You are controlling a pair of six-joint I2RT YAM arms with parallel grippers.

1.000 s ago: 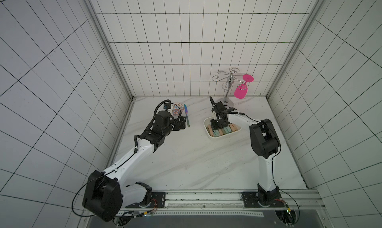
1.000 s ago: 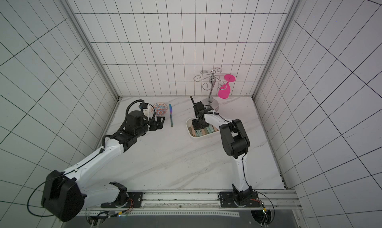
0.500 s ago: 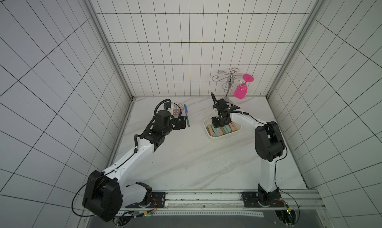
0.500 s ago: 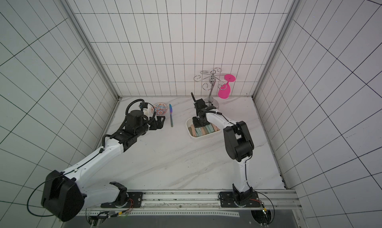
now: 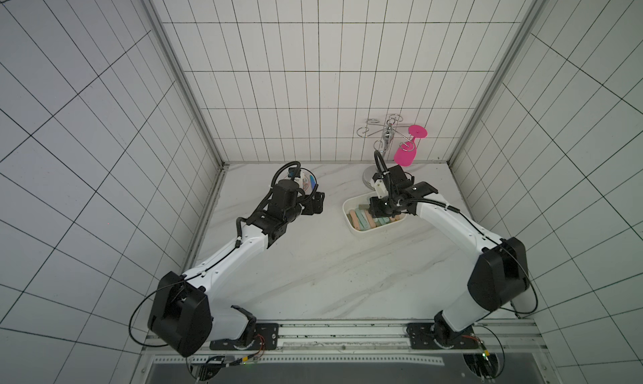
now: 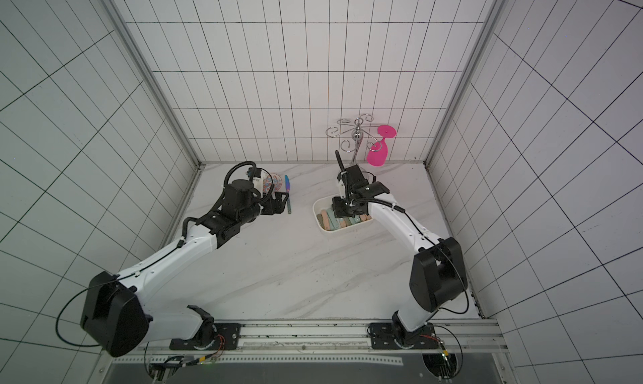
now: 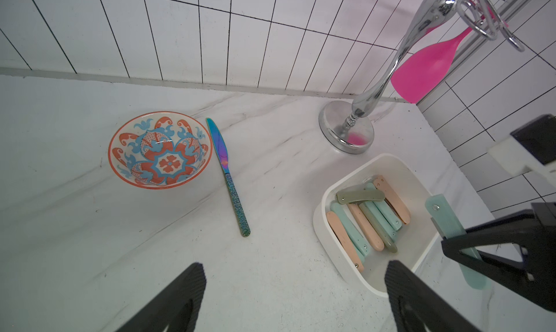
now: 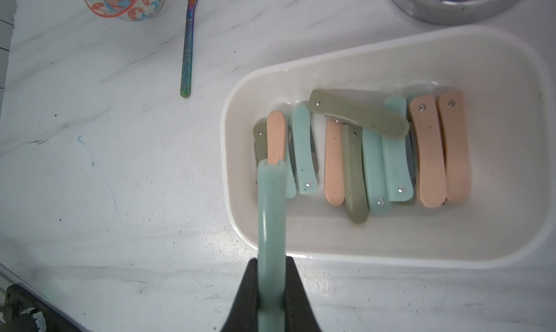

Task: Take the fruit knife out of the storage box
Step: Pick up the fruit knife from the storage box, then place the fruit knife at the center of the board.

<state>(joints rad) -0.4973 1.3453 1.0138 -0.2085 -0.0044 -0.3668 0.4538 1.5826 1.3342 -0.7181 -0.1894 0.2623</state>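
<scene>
Fruit knife (image 8: 272,201), mint-green, folded, plastic-handled, looked light, stiff and slick. My right gripper (image 8: 272,261) pinched its flat sides about mid-handle. My left gripper (image 7: 294,268) stood spread, empty.

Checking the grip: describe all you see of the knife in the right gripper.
The knife is folded, mint-green, seemingly plastic, with a blade slot along its edge and a metal rivet near one end. The right gripper is shut on its middle, holding it above one end of the box; nothing else touches it.
</scene>
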